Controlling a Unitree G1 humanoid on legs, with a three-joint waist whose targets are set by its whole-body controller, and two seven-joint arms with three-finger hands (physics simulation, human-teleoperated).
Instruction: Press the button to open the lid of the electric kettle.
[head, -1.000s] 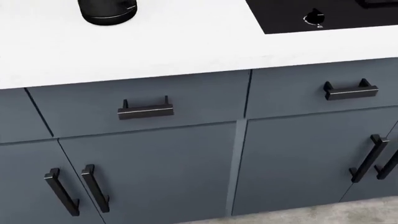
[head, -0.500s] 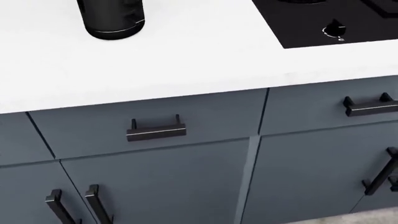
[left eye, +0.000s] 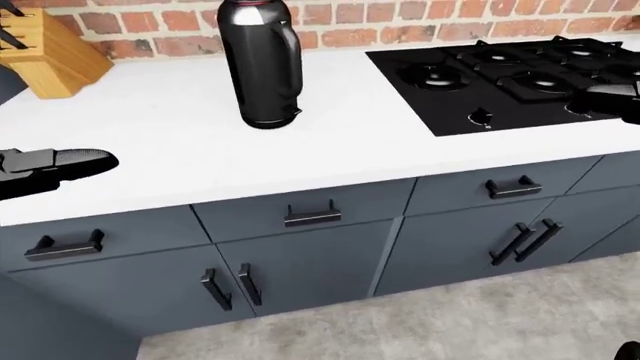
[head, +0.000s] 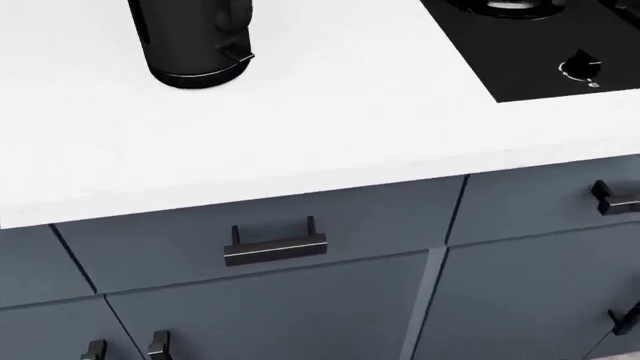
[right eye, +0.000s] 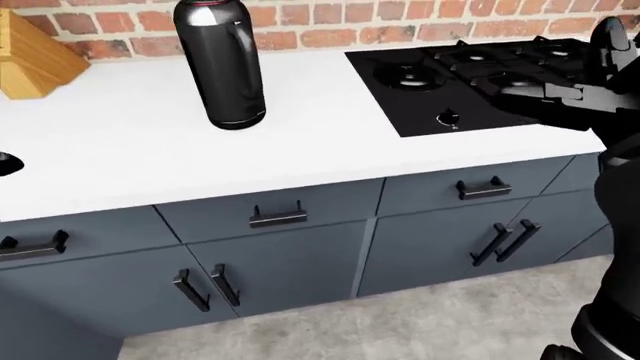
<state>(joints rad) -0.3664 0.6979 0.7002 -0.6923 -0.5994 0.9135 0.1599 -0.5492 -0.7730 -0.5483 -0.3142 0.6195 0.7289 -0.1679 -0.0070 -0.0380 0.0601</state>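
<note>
Electric kettle (left eye: 260, 64): black, tall and shiny, upright on the white desk (left eye: 180, 142), near the top of the left-eye view, left of the stove. Handle on its right side. Lid at the top down and shut, with a thin red ring under it. Button too small to pick out.

Biggest first. Red brick wall (left eye: 400, 30) along the top of the left-eye view. White desk wide across the middle. Dark blue-gray cabinets (left eye: 300, 262) below it, with drawers on top and doors under. Gray floor (left eye: 450, 322) at the bottom. Black gas stove (left eye: 510, 75) sunk into the desk on the right, with burners and a small round knob (left eye: 481, 118) near its lower edge. Wooden knife block (left eye: 50, 49) at the top left, well apart from the kettle.

Left robot hand (left eye: 55, 165): dark, low over the desk at the left edge of the left-eye view, well apart from the kettle, touching nothing. Fingers open or closed, cannot tell.

Right robot hand (right eye: 560, 94): dark, over the right part of the stove in the right-eye view, far from the kettle, holding nothing. Fingers blurred against the black stove, so open or closed, cannot tell.

Black bar handles (head: 275, 246) on each drawer and door.
</note>
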